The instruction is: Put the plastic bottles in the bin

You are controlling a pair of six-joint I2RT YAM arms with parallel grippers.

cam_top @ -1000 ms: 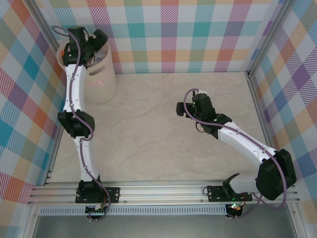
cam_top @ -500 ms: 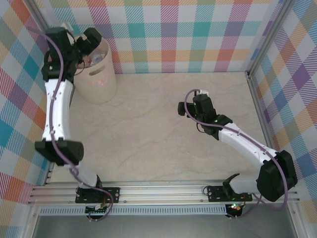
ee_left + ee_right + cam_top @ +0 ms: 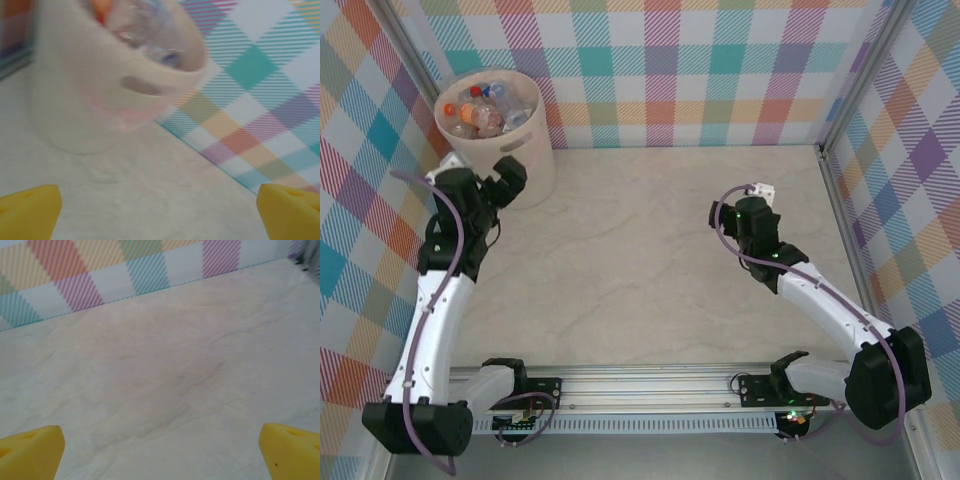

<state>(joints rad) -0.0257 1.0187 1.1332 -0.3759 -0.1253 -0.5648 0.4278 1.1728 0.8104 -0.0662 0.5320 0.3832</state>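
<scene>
Two arms (image 3: 432,320) bend at the elbow, jaws spread wide, holding nothing. Just ahead of the left gripper (image 3: 506,176) stands the bin (image 3: 532,158), a smooth round cream basket with an oval handle cut-out, heaped with clear plastic bottles (image 3: 488,110), caps coloured. The right gripper (image 3: 735,212) hangs over pale marbled tabletop (image 3: 620,270).

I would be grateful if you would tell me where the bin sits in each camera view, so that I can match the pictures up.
Top view: the bin stands in the far left corner, by the checked wall, with bottles inside.
Left wrist: the bin is at upper left, blurred, its oval handle hole facing the camera.
Right wrist: table top running up to the checked wall.
Shared landmark: the seam where the checked wall meets the table top.
</scene>
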